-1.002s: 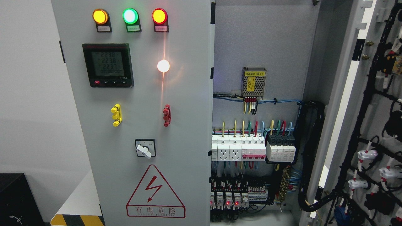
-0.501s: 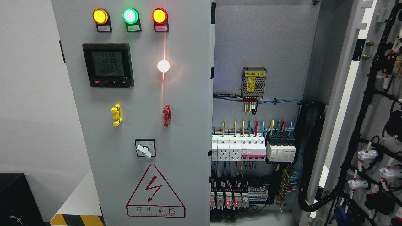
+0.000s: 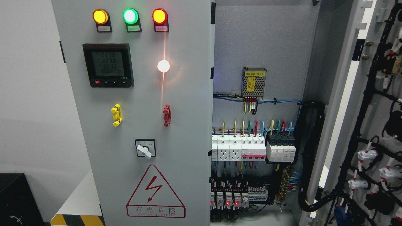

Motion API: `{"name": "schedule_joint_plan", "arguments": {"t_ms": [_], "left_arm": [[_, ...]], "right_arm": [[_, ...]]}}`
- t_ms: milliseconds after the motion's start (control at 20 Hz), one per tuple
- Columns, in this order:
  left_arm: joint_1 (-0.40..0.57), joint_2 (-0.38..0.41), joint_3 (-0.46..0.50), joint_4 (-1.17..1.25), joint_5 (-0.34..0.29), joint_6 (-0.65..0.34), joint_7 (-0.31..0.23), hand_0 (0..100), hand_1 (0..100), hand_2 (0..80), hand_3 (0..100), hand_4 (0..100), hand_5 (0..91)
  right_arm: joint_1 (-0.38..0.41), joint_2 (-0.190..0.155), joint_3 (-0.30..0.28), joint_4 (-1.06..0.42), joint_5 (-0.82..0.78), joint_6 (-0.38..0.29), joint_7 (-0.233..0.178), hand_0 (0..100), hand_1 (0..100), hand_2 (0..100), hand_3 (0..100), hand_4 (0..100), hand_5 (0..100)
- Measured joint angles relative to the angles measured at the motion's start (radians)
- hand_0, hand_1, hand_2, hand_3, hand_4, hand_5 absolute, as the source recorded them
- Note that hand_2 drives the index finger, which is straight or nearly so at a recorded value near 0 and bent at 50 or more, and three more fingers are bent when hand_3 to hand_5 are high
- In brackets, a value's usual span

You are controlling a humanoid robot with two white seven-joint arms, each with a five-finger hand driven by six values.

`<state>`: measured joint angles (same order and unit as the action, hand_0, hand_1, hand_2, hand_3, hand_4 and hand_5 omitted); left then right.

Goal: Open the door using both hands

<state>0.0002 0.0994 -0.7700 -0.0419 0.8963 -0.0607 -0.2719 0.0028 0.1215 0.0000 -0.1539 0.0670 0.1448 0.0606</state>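
White wall (image 3: pixel 28 94) behind; left door (image 3: pixel 141 125) closed, right door (image 3: pixel 373 110) swung open.

Left door (image 3: pixel 176 94): shut, fills the cabinet's left half.
On it, top edge downward: three lamps (image 3: pixel 130 16), meter (image 3: pixel 108 65), two handles (image 3: pixel 141 115), rotary switch (image 3: pixel 145 148), warning sign (image 3: pixel 155 192).
Right door (image 3: pixel 370 125): swung open at the right edge.
Cabinet interior (image 3: pixel 260 47): between the doors; power supply (image 3: pixel 254 82) above breakers (image 3: pixel 252 147).
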Motion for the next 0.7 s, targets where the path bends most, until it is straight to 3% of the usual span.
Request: {"name": "schedule_joint_plan", "arguments": {"t_ms": [250, 701], "left_arm": [[0.0, -0.02, 0.007, 0.042, -0.002, 0.002, 0.004, 0, 0, 0.0, 0, 0, 0.0], [0.0, -0.06, 0.014, 0.098, -0.004, 0.006, -0.001, 0, 0, 0.0, 0, 0, 0.0]], "right_arm": [[0.066, -0.004, 0.0, -0.099, 0.0, -0.002, -0.001, 0, 0, 0, 0, 0, 0], [0.23, -0.011, 0.002, -0.456, -0.002, -0.027, -0.004, 0, 0, 0, 0, 0, 0]]}}
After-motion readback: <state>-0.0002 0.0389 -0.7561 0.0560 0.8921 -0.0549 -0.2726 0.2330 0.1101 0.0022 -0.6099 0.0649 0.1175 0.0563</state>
